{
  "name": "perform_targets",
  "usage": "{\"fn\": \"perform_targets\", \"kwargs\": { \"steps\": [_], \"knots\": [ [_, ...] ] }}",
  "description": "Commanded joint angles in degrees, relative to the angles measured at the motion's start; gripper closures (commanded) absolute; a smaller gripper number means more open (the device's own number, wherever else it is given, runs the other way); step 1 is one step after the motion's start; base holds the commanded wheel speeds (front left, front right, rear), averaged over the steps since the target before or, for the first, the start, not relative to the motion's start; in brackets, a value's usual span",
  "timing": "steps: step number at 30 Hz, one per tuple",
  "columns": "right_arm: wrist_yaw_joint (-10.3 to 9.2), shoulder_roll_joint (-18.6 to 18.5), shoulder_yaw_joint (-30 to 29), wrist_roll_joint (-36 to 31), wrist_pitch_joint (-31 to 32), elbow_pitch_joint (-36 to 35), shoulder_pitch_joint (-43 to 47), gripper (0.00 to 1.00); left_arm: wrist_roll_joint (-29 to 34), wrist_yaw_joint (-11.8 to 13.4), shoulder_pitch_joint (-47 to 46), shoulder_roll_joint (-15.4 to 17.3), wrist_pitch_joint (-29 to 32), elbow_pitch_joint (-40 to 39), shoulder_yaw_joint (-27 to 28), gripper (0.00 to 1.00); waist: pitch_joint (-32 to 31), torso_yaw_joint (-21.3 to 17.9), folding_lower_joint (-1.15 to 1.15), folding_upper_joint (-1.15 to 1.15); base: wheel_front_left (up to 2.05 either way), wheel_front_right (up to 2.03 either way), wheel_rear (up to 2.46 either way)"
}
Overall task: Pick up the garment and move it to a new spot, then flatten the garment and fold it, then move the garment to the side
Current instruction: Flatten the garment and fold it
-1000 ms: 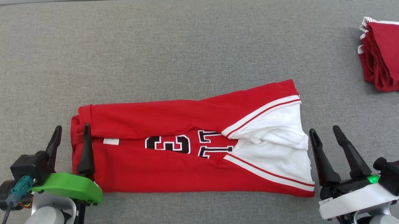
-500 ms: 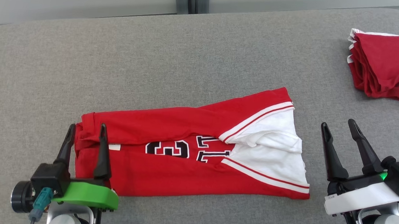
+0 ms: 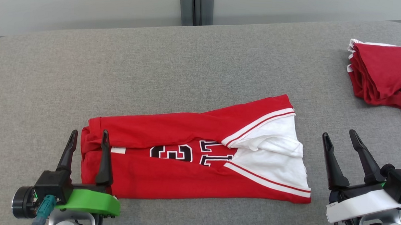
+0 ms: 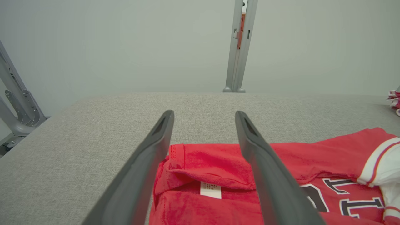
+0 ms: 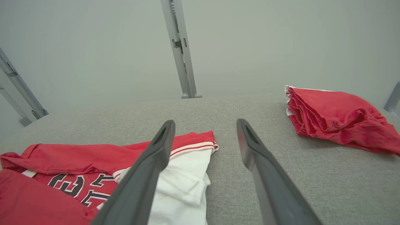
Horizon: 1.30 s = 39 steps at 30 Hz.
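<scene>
The garment (image 3: 184, 159) is a red jersey with white striped ends and black numbers, lying folded into a long band across the grey table; it also shows as the garment (image 4: 218, 175) and the garment (image 5: 78, 175) in the wrist views. My left gripper (image 3: 88, 137) stands open over the garment's left end, one finger beside the cloth and one above it, nothing held. My right gripper (image 3: 340, 135) is open, just right of the garment's white end, apart from it. Open fingers (image 4: 147, 168) and fingers (image 5: 265, 175) frame the wrist views.
A second red garment (image 3: 382, 75) lies bunched at the table's far right, also seen as the red pile (image 5: 337, 117). The grey padded table (image 3: 154, 72) ends at a wall with a grey post (image 3: 195, 6) behind it.
The head camera has tilted up, so the whole scene sits lower. My left gripper has risen a little over the garment's left end. Both grippers stay open.
</scene>
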Motion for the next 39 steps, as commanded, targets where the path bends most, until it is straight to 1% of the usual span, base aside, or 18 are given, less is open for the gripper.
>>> {"fn": "perform_targets", "kwargs": {
  "steps": [1, 8, 14, 18, 23, 27, 32, 33, 34, 35, 37, 39],
  "knots": [
    [-0.08, 0.0, -0.2, 0.1, 0.1, 0.0, 0.7, 0.00, 0.6, -0.4, 1.0, -0.3, -0.2, -0.1, 0.5, 0.00, 0.0, 0.1, 0.00, 0.00, 0.00, 0.00, 0.00],
    [-0.08, -0.4, -0.5, 0.0, 0.6, -0.3, 0.6, 0.00, 2.4, -1.7, 0.3, -1.7, -0.2, -0.3, 1.9, 0.00, 0.6, 0.7, 0.00, 0.00, 0.00, 0.00, 0.00],
    [-0.08, -1.5, -0.8, 0.8, 1.4, 2.0, -0.5, 0.00, 4.4, -3.0, -2.9, -3.3, -0.2, -1.7, 2.6, 0.00, 3.6, 3.0, 0.00, 0.00, 0.00, 0.00, 0.00],
    [-0.08, -2.3, 0.2, 1.7, 1.5, 6.2, -2.5, 0.00, 5.8, -4.2, -5.0, -4.9, -0.1, -2.4, 3.4, 0.00, 6.1, 5.0, 0.00, 0.00, 0.00, 0.00, 0.00],
    [-0.08, -2.0, 2.7, 3.4, 1.1, 13.7, -5.6, 0.00, 7.4, -5.8, -7.1, -7.0, -0.1, -2.8, 4.6, 0.00, 8.2, 6.7, 0.00, 0.00, 0.00, 0.00, 0.00],
    [-0.08, -1.8, 5.3, 5.2, 1.9, 19.7, -7.5, 0.00, 8.7, -7.0, -7.9, -8.3, -0.1, -2.6, 5.7, 0.00, 8.8, 7.3, 0.00, 0.00, 0.00, 0.00, 0.00],
    [-0.07, -1.5, 8.4, 7.9, 3.9, 24.2, -8.1, 0.00, 9.7, -8.3, -7.8, -9.6, -0.1, -2.4, 7.1, 0.00, 8.8, 7.3, 0.00, 0.00, 0.00, 0.00, 0.00],
    [-0.07, -1.7, 9.1, 8.6, 4.4, 24.8, -8.1, 0.51, 9.9, -8.6, -7.6, -9.8, -0.1, -2.4, 7.5, 0.00, 8.8, 7.2, 0.00, 0.00, 0.00, 0.00, 0.00],
    [-0.06, -1.8, 9.7, 9.1, 4.6, 25.1, -8.2, 0.60, 10.1, -8.8, -7.5, -10.0, -0.1, -2.5, 7.7, 0.00, 8.8, 7.0, 0.00, 0.00, 0.00, 0.00, 0.00],
    [-0.04, -1.9, 10.3, 9.9, 4.9, 25.4, -8.3, 1.00, 10.3, -8.9, -7.4, -10.2, -0.1, -2.5, 8.0, 0.00, 8.7, 6.9, 0.00, 0.00, 0.00, 0.00, 0.00],
    [-0.05, -2.4, 11.3, 11.0, 4.9, 25.7, -8.6, 1.00, 10.9, -9.4, -7.1, -10.5, -0.1, -2.5, 8.4, 0.00, 8.6, 6.6, 0.00, 0.00, 0.00, 0.00, 0.00],
    [-0.11, -3.1, 11.4, 11.8, 3.6, 25.4, -9.2, 1.00, 11.3, -9.8, -7.0, -10.7, -0.1, -2.6, 8.9, 0.00, 8.5, 6.2, 0.00, 0.00, 0.00, 0.00, 0.00]
  ]
}}
